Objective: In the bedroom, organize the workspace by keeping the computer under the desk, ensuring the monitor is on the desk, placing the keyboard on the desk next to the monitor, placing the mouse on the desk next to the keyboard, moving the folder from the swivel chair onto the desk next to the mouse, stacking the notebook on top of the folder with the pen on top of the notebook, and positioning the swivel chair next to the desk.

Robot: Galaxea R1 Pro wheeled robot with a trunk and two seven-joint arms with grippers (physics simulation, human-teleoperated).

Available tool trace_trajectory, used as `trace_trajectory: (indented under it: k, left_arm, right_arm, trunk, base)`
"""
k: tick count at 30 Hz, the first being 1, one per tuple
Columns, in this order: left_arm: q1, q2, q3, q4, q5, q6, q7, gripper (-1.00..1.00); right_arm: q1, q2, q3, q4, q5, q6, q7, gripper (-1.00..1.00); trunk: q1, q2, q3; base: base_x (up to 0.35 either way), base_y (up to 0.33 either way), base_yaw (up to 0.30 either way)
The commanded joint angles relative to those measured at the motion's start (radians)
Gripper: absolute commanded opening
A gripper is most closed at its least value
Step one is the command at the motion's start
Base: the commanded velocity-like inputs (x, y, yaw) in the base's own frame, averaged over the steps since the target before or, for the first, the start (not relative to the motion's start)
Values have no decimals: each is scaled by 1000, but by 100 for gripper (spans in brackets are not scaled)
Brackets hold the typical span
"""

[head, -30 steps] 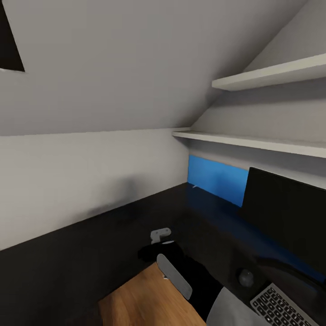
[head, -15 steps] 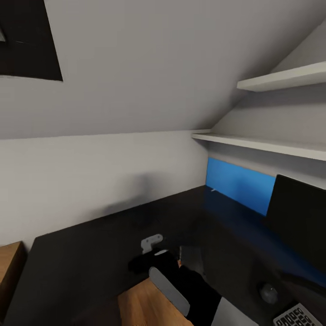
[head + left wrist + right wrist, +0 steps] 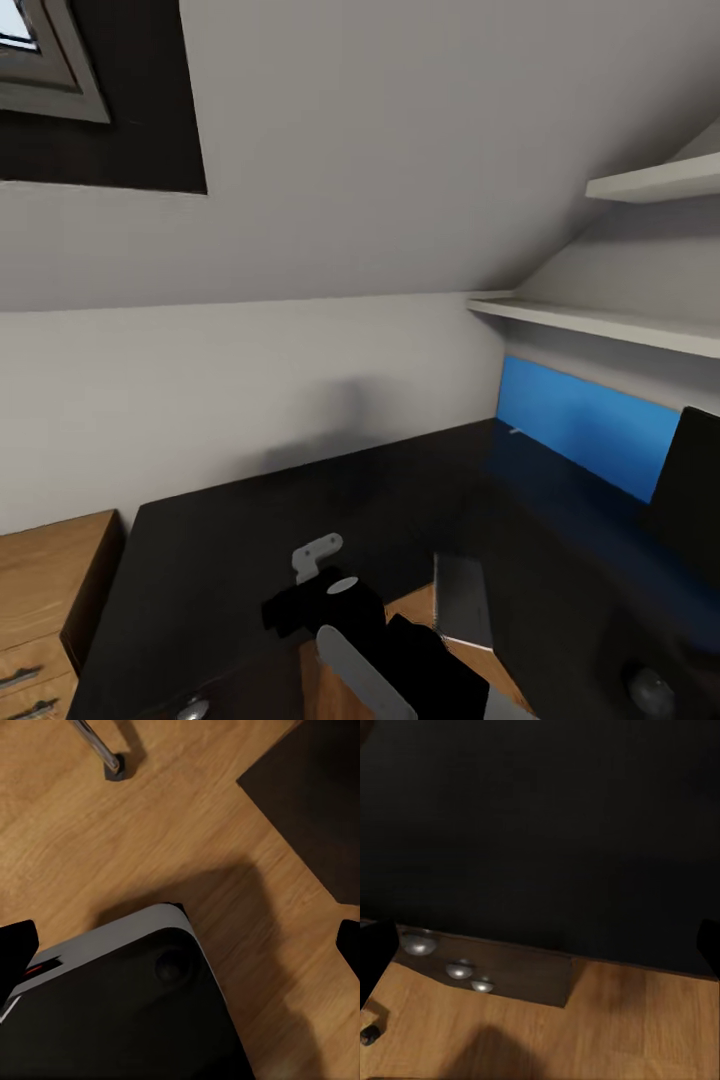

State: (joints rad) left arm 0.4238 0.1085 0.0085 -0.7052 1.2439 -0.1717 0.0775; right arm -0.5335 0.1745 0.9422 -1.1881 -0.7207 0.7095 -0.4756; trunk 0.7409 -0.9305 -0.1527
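desk [image 3: 300, 520] black L-top, bare near corner | monitor [image 3: 690, 480] at desk's right edge, mouse [image 3: 652, 690] in front of it | left hand [image 3: 180, 937] and right hand [image 3: 540, 945]: both spread apart, holding nothing, the left over the wood floor [image 3: 150, 832], the right over the desk's edge | drawer knobs [image 3: 457, 969] below the right one

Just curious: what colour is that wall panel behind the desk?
Bright blue panel, clearest in the head view.

No readable text, label, brand, number or sign appears anywhere; the black desk [image 3: 300, 520] is plain; the blue wall panel [image 3: 585, 425] at far right is blank; the white shelves [image 3: 600, 322] carry no markings.
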Motion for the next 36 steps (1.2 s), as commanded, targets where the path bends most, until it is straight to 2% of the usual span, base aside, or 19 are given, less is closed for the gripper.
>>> trace_trajectory:
  k: [1, 5, 6, 9, 14, 18, 19, 21, 25, 26, 30, 36]
  left_arm:
    - [0, 0, -2, -3, 7, -3, 5, 100]
    - [1, 1, 0, 11, 14, -3, -7, 100]
    - [2, 1, 1, 25, 31, -3, -33, 100]
    - [3, 2, 2, 30, 40, -3, -52, 100]
    - [6, 2, 2, 58, 54, -3, -97, 100]
    - [7, -5, 2, 101, 59, -4, -130, 100]
    - [8, -9, 2, 117, 60, -5, -144, 100]
    - [8, -21, 3, 177, 67, -18, -214, 100]
    - [9, -29, 6, 264, 110, -46, -340, 100]
    - [7, -33, 6, 324, 171, -61, -420, 100]
    - [5, -35, 6, 356, 200, -68, -452, 100]
    - [-1, -36, 4, 382, 215, -72, -468, 100]
  right_arm:
    - [-1, 0, 2, -1, -10, 1, -10, 100]
    - [13, 0, 5, -16, -8, -2, -13, 100]
    - [19, 0, 7, -22, -8, -4, -14, 100]
    - [20, 0, 13, -20, -8, -4, -14, 100]
    - [21, 0, 58, -13, -7, -5, -19, 100]
    - [21, 0, 80, 20, -7, -4, -20, 100]
    - [21, 0, 83, 28, -8, -2, -20, 100]
    - [21, 0, 89, 44, -8, 2, -20, 100]
    - [21, 0, 94, 54, -9, 5, -21, 100]
    - [21, 0, 104, 58, -9, 5, -20, 100]
    - [21, 0, 122, 60, -8, 2, -20, 100]
    - [21, 0, 133, 60, -8, 0, -23, 100]
  trunk:
    - [-4, 6, 2]
    - [-19, 34, 14]
    - [-23, 41, 17]
    - [-34, 62, 25]
    - [-54, 97, 39]
    - [-69, 125, 50]
    - [-73, 132, 53]
    - [-80, 146, 59]
    - [-96, 174, 72]
    - [-100, 181, 75]
    - [-115, 209, 87]
    - [-138, 251, 106]
  base:
    - [0, 0, 276]
    - [0, 0, 276]
    - [0, 0, 268]
    - [0, 0, 265]
    - [0, 0, 262]
    - [0, 0, 268]
    - [0, 0, 271]
    - [0, 0, 273]
    - [0, 0, 275]
    - [0, 0, 266]
    - [0, 0, 265]
    - [0, 0, 273]
